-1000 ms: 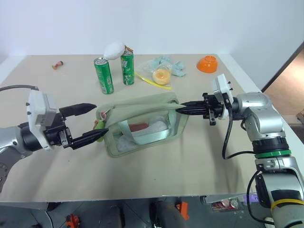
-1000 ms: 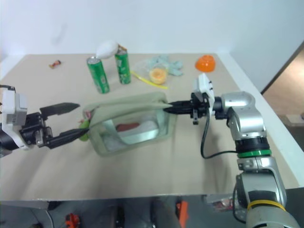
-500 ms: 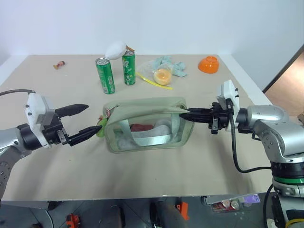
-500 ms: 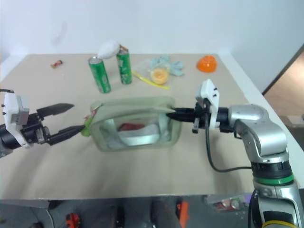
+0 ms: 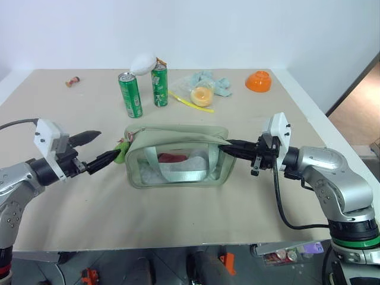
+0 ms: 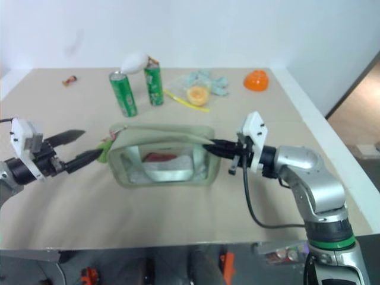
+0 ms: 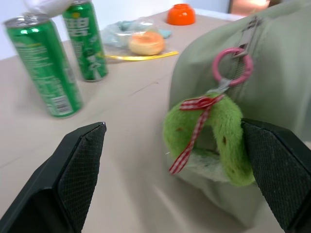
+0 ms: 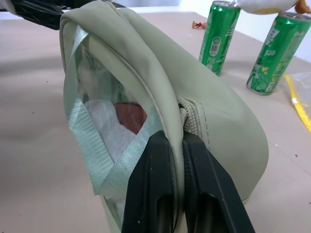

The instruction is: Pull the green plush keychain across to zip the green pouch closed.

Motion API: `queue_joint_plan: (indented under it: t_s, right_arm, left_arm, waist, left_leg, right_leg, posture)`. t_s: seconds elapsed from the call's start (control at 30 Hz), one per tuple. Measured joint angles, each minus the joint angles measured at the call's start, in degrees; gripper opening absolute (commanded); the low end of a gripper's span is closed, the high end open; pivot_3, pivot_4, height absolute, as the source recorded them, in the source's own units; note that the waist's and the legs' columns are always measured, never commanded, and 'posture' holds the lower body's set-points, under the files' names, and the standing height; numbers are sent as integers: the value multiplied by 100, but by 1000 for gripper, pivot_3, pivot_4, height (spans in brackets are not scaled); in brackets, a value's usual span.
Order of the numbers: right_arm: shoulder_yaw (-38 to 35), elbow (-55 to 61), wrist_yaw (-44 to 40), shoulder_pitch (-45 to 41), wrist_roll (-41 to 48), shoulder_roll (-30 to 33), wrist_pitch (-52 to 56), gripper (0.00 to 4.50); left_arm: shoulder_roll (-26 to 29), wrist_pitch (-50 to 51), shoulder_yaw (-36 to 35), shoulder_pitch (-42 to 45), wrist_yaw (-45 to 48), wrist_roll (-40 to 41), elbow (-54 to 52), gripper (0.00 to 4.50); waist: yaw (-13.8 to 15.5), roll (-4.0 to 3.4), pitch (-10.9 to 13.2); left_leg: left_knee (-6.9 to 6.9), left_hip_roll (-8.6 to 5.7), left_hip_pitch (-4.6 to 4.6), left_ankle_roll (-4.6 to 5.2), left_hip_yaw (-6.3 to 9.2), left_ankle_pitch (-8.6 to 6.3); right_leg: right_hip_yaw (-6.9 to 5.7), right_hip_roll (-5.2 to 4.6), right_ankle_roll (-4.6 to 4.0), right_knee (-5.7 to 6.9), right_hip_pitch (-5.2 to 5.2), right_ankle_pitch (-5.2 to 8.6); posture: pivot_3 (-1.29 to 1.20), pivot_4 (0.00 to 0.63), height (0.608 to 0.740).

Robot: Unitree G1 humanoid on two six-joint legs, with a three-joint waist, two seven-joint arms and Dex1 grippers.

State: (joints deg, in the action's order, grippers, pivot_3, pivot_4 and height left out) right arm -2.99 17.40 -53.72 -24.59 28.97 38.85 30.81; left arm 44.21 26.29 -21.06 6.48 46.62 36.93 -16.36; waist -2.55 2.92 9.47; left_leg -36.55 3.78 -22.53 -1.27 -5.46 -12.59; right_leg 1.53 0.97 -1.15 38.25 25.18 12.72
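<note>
Green pouch (image 5: 175, 155) lies on its side near the middle of the bench (image 5: 178, 219), its clear panel and green webbing handle facing the front edge, with something red and white showing inside. At its left end the green plush keychain (image 7: 206, 138) hangs from a pink ring (image 7: 232, 67) clipped to the zipper pull, tied with a red checked ribbon. The left hand (image 5: 98, 148) has its two black fingers spread wide; the keychain sits just off the tip of the nearer finger (image 5: 105, 159) and is not gripped. At the pouch's right end the right hand (image 8: 177, 160) has its fingers pressed together, pinching a fold of the pouch fabric beside the end of the zipper.

Farther back stand two green soda cans (image 5: 130, 95), close together, with a white egg-shaped object (image 5: 143, 63) resting across the tops of both. To their right lie a yellow strip (image 5: 183, 98), a clear bag holding something round and orange-yellow (image 5: 202, 95), and a light blue cloth (image 5: 215, 82). An orange bowl (image 5: 259, 81) sits upside down near the far right corner, and a small reddish object (image 5: 73, 81) lies near the far left.
</note>
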Motion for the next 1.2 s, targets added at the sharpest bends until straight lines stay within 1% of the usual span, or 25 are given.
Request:
queue_joint_plan:
  t_s: [0.17, 0.3, 0.37, 0.5, 0.77, 0.83, 1.03, 1.2]
  right_arm:
    - [35, -5, 13, 1, -21, -9, -107, 75]
    - [55, -21, 8, 1, -78, -8, -199, 75]
    - [61, -28, 7, 2, -116, -8, -239, 75]
    - [62, -32, 11, 10, -132, -7, -283, 0]
    - [63, -29, 8, 48, -176, -6, -364, 0]
    - [63, -29, 8, 53, -184, -6, -385, 0]
    - [65, -35, -3, 51, -220, -3, -418, 0]
    - [65, -53, -4, 49, -223, -2, -443, 0]
  left_arm:
    - [-57, -275, 322, -126, 198, -296, 25, 4500]
    - [-86, -398, 389, -71, 373, -331, 188, 4500]
    - [-115, -458, 533, -13, 437, -374, 236, 4500]
    - [-214, -615, 632, 109, 509, -503, 300, 3397]
    - [-276, -778, 645, 232, 475, -549, 461, 625]
    - [-276, -829, 641, 232, 442, -565, 526, 19]
    - [-327, -993, 639, 377, 261, -664, 602, 19]
    - [-275, -954, 522, 735, 201, -569, 488, 19]
  waist:
    - [-4, 0, 0]
    - [-6, 0, 0]
    - [-4, 0, 0]
    - [-2, 0, 0]
    - [-6, 0, 0]
    - [-6, 0, 0]
    - [-5, 0, 0]
    - [0, 1, 1]
  left_leg:
    - [1, 1, -2, 0, 3, 0]
    - [1, 1, -2, 0, 8, 0]
    - [1, 1, -3, -1, 9, 0]
    - [1, 0, -5, 0, 10, 0]
    - [1, 1, -5, 0, 12, 0]
    - [1, 1, -5, -1, 12, 1]
    - [0, 1, -6, -1, 13, 2]
    - [-1, 0, -10, -2, 19, 3]
  right_leg:
    - [-3, 2, -1, 0, 1, 0]
    - [-7, 6, -4, 0, 1, 1]
    - [-7, 5, -4, 0, 1, 1]
    - [-7, 2, -3, -1, 1, 1]
    - [-8, 5, -3, -1, 1, 1]
    - [-8, 4, -3, -1, 0, 1]
    - [-9, 2, -2, -1, -1, 1]
    - [-16, 3, -2, -1, 0, 1]
  posture:
    - [0, 150, 740]
    - [0, 150, 740]
    - [0, 150, 740]
    - [0, 150, 740]
    - [0, 150, 740]
    - [0, 150, 740]
    - [0, 150, 740]
    - [0, 150, 740]
